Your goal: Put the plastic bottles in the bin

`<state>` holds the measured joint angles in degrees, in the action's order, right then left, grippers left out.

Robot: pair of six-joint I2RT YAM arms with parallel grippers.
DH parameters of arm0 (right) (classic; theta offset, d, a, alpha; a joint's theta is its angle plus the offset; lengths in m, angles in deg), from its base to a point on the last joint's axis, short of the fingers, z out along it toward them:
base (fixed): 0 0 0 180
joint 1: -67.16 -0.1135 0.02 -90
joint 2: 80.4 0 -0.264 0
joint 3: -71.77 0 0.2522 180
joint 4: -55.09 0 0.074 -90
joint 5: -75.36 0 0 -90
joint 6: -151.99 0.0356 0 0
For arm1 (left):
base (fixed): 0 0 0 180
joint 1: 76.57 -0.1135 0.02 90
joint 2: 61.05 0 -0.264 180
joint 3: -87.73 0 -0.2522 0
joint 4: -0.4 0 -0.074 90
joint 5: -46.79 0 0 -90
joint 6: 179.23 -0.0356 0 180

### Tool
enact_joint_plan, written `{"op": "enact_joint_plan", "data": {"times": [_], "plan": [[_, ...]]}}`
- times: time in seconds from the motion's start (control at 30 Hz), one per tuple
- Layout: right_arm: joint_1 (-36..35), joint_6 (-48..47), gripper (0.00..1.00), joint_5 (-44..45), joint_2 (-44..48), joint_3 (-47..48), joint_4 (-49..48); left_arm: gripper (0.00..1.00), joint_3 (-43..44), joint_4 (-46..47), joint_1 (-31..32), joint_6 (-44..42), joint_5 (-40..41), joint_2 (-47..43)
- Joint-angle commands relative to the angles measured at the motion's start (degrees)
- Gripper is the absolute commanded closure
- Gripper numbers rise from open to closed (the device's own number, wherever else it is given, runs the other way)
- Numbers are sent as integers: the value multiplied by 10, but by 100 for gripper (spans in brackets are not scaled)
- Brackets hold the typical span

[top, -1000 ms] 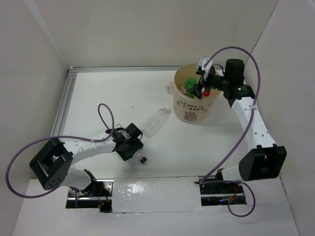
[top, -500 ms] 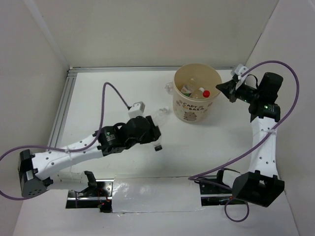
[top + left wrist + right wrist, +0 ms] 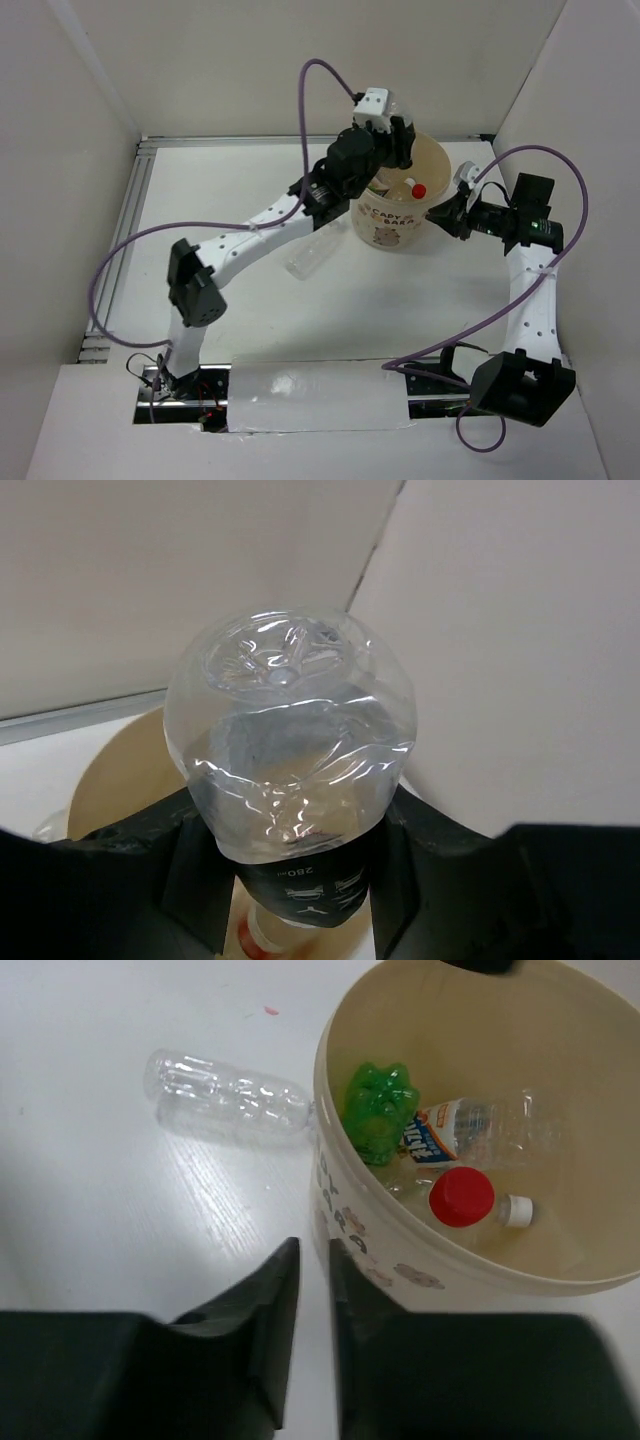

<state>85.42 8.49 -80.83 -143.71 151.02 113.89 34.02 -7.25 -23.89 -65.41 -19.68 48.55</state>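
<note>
My left gripper (image 3: 388, 150) hangs over the bin's (image 3: 395, 228) far rim. In the left wrist view it (image 3: 295, 865) is shut on a clear bottle with a black label (image 3: 290, 750), base towards the camera, with the beige bin (image 3: 110, 780) below. Inside the bin (image 3: 420, 1255) lie a green bottle (image 3: 380, 1110), a clear labelled bottle (image 3: 470, 1132) and a red cap (image 3: 461, 1197). Another clear bottle (image 3: 225, 1100) lies on the table left of the bin, also in the top view (image 3: 312, 252). My right gripper (image 3: 314, 1260) hovers just right of the bin (image 3: 440, 213), its jaws a narrow gap apart and empty.
White walls close in the table on the left, back and right. A metal rail (image 3: 130, 215) runs along the left edge. The left arm's purple cable (image 3: 320, 80) loops high above the bin.
My left arm has swung from the table's middle up over the bin, carrying the black-labelled bottle. The right gripper has edged closer to the bin's side and its jaws have closed to a narrow gap.
</note>
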Motion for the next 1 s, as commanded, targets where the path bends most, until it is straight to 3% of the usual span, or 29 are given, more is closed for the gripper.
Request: {"op": "enact_joint_plan", "data": {"times": [0.0, 0.03, 0.07, 0.1, 0.23, 0.37, 0.43, 0.6, 0.7, 0.97], "plan": [[3, -26, 72, -9, 20, -4, 47, 54, 119, -3, -14, -74, 7, 85], [3, -26, 61, -3, 20, -9, 53, 54, 101, 11, -22, -74, 0, 92], [3, -26, 49, -3, 20, -9, 53, 9, 85, 21, -28, -66, -10, 92], [3, -26, 29, 4, 26, -14, 53, 0, 80, 22, -36, -66, -24, 92], [3, -26, 12, 9, 26, -26, 53, 0, 88, 8, -49, -66, -52, 98], [3, -11, 10, 9, 26, -33, 36, 0, 41, 67, -72, -66, -66, 51], [8, -11, 10, 19, 20, -33, 36, 0, 3, 113, -107, -51, -60, 24], [19, -11, 10, 26, 3, -38, 36, 0, -157, 176, -254, 34, -157, -12], [19, 12, 9, 31, -8, -38, 29, 2, -127, 133, -303, 59, -233, 52], [44, 40, 9, 31, -42, 2, 35, 1, 30, 104, -314, 33, -347, 248]]}}
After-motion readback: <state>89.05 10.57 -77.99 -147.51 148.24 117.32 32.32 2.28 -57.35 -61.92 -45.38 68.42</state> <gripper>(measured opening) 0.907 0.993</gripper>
